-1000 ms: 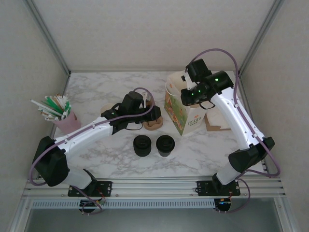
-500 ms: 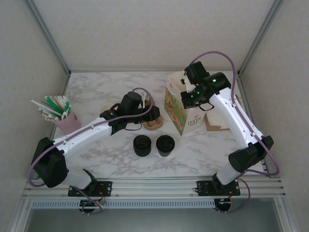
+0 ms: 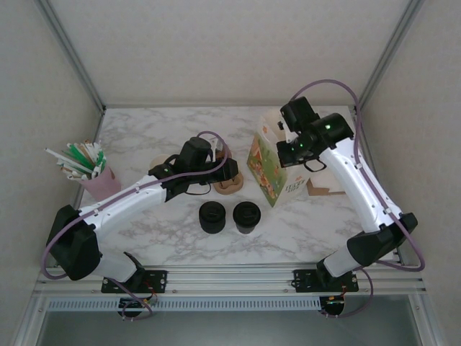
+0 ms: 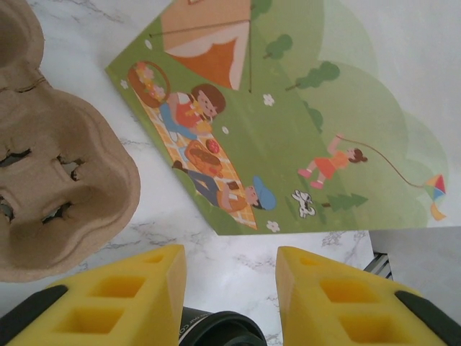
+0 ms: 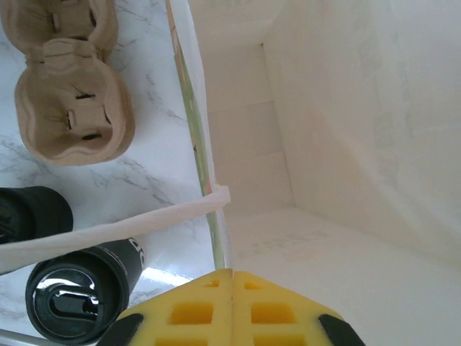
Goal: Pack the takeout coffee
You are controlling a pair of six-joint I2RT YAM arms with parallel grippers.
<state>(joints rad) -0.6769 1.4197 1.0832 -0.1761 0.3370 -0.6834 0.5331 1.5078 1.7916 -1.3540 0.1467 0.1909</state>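
Two wrist views, left claw [image 4: 229, 268] spread near cup carrier [image 4: 65, 187], right claw [image 5: 232, 285] pinching paper bag [image 5: 324, 144] rim, takeout coffee [image 5: 70, 303] just outside.

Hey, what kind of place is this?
Likely a mock café takeout counter for robot trials: a dark paper cup with black lid, a brown pulp cup carrier, a picnic-print paper bag.

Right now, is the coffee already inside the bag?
No, the coffee stands with its lid on the table, outside the bag.
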